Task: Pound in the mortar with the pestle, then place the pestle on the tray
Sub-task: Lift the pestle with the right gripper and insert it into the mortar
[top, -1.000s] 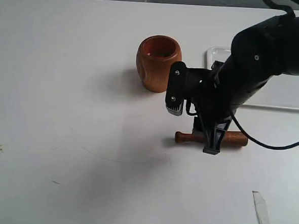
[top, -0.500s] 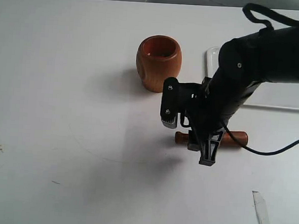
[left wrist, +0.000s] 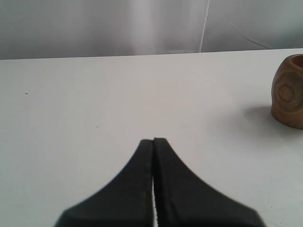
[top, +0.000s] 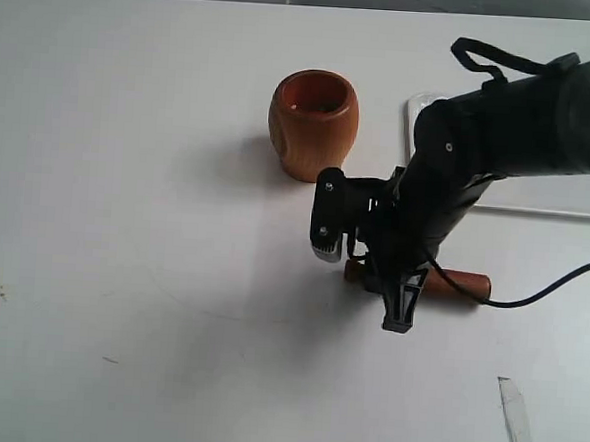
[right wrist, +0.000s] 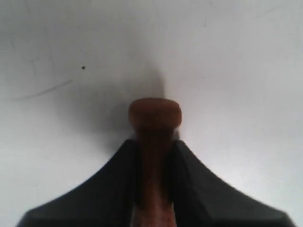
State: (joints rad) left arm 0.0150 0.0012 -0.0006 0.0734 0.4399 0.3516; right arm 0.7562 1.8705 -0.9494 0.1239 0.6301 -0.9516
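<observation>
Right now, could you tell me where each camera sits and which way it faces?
Exterior view: high over the table, looking down at mortar, pestle, tray; right arm shows.
Left wrist view: low behind shut jaws, facing across the table toward the mortar.
Right wrist view: behind jaws flanking the pestle, facing the tabletop.
Shared: mortar, exterior and left wrist.

Your right arm is matte black, with fat rounded housings. A black cable loops above it, and a thinner lead trails from it. A flat black block carries two silver screws and a ribbed grey end. Your left gripper and right gripper show smooth black fingers tapering to narrow tips
</observation>
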